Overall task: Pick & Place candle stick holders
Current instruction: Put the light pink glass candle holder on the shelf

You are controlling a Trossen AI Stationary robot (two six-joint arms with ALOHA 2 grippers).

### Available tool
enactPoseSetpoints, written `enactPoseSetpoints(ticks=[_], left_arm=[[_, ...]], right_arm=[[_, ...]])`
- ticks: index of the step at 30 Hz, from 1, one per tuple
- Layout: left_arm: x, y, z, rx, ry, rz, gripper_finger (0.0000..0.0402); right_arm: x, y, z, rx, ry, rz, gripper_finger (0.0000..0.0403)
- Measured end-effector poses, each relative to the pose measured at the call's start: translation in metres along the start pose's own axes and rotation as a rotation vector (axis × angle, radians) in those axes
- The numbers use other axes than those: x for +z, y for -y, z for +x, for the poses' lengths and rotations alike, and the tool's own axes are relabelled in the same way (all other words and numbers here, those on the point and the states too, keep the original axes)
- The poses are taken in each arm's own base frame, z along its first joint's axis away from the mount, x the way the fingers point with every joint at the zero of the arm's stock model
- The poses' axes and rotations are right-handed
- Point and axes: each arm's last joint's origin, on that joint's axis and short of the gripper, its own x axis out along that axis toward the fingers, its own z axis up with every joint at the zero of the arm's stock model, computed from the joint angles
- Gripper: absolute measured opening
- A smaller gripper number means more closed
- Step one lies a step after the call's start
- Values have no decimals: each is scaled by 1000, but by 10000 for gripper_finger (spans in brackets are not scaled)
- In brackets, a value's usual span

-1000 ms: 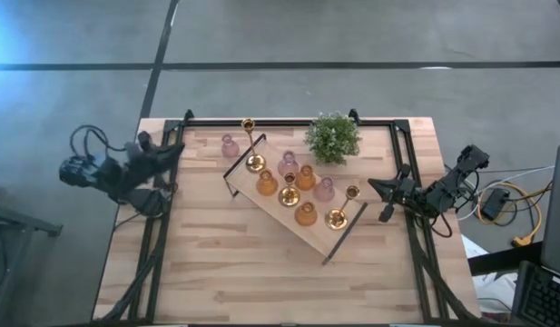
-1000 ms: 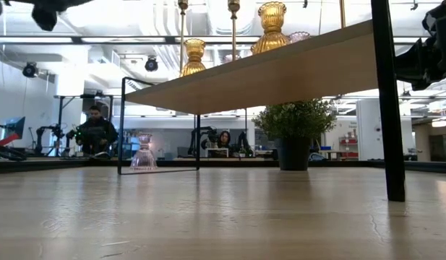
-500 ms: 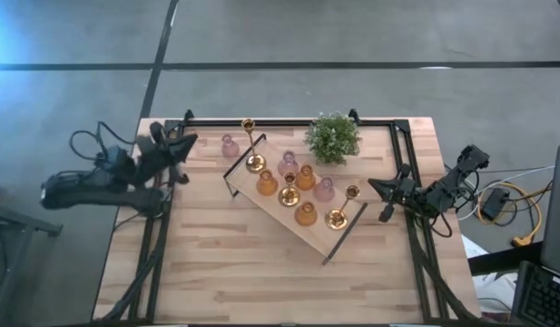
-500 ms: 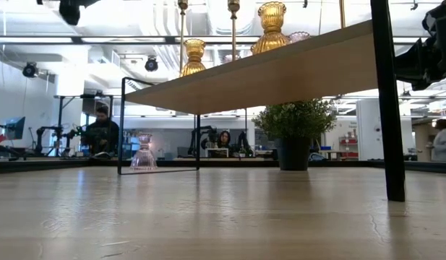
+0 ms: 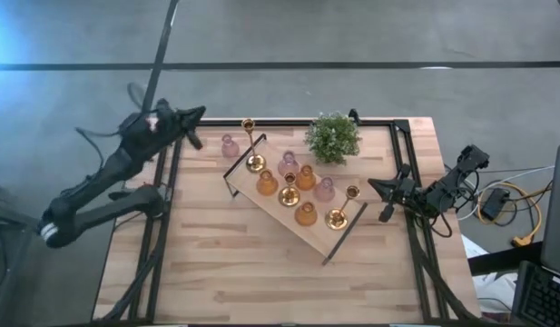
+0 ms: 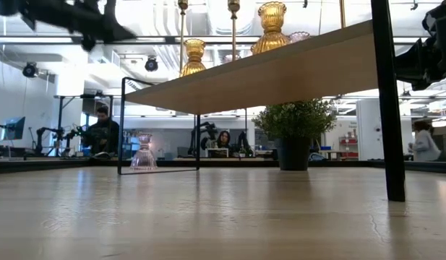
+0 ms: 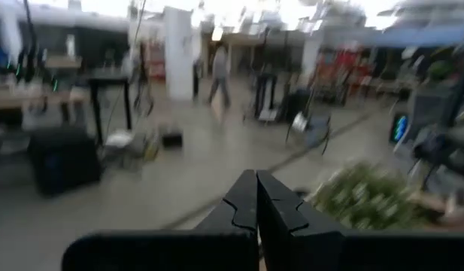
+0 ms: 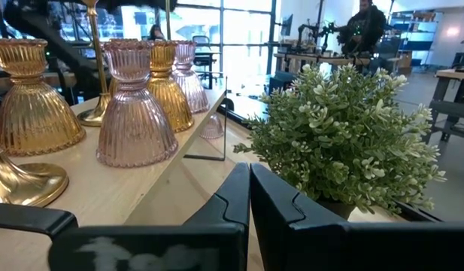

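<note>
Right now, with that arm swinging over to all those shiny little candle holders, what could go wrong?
1. The left gripper is by the table's far-left corner with its jaws shut. Reaching for the lone pink holder like that, it might knock it over.
2. The holders crowd together on the wooden tray; grabbing the amber holder could bump the tall gold holder beside it.
3. The potted plant stands close to the tray and could get brushed.

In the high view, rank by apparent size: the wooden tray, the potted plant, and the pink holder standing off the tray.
1. wooden tray, clearly largest.
2. potted plant.
3. pink holder on the table, smallest.
</note>
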Motion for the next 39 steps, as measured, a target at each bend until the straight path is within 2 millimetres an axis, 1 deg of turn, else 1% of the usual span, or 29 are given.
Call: enactPoseSetpoints(ticks=[3,5,8,12,13,15,18,22,25,31,33,35,39], left_arm=[[-10,-18,10,30,-57,-18,0],[-21,-28,15,49,-108,-36,0],[-27,-41,21,82,-120,-43,0],[-55,-50,30,113,-275,-64,0],[-64,-51,31,108,-319,-71,0],[-74,-52,36,101,-352,-78,0],[-97,-53,37,106,-447,-100,0],[-119,-53,33,101,-515,-104,0],[-136,-50,25,93,-555,-95,0],[-164,-44,9,78,-537,-82,0],[-169,-42,6,63,-497,-66,0],[-174,-38,2,7,-465,-37,0],[-175,-33,1,-68,-388,-5,11]], right_arm=[[0,0,0,1,0,2,8],[0,0,0,0,0,-1,8],[0,0,0,0,0,2,8],[0,0,0,0,0,2,8],[0,0,0,0,0,1,8],[0,0,0,0,0,1,8],[0,0,0,1,0,0,8],[0,0,0,0,0,0,8],[0,0,0,1,0,1,8],[0,0,0,0,0,0,8],[0,0,0,1,0,2,8],[0,0,0,1,0,1,8],[0,0,0,1,0,2,8]])
